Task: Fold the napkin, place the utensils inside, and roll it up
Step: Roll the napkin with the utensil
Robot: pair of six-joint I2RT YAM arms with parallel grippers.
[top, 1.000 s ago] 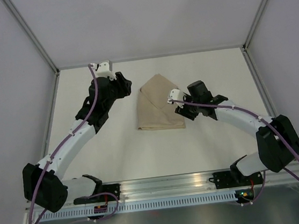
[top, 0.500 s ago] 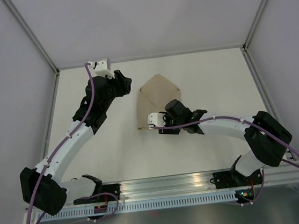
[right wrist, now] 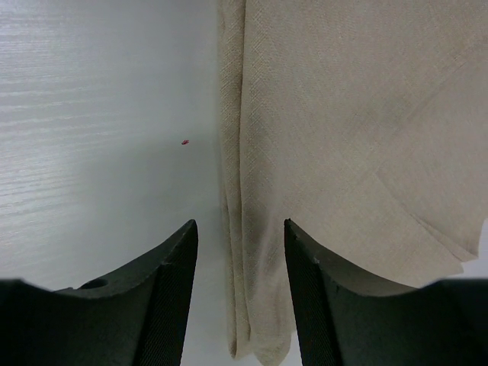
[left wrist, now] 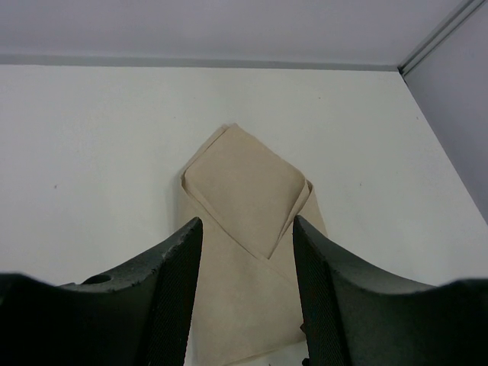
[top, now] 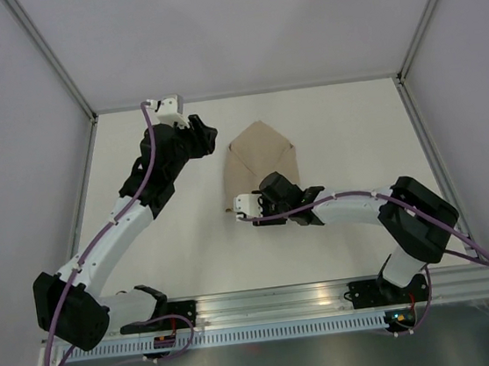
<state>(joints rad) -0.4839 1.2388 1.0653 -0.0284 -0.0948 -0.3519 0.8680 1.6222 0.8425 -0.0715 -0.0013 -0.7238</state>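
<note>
The napkin (top: 259, 156) lies mid-table, a tan cloth folded into an envelope shape with a point toward the far wall. My left gripper (top: 208, 139) hovers open off its far-left side; in the left wrist view the napkin (left wrist: 244, 183) shows beyond the spread fingers (left wrist: 183, 267), nothing between them. My right gripper (top: 251, 204) is low over the middle of the napkin's near edge. In the right wrist view its open jaws (right wrist: 240, 229) straddle the layered near edge of the napkin (right wrist: 343, 114) without pinching it. The utensils are out of view.
The white table (top: 172, 244) is boxed by pale walls at the back and sides. An aluminium rail (top: 275, 299) runs along the near edge by the arm bases. A tiny red speck (right wrist: 184, 142) lies on the table just in front of the napkin.
My right arm has swung from the napkin's right side to the middle of its near edge. The left arm has barely moved.
</note>
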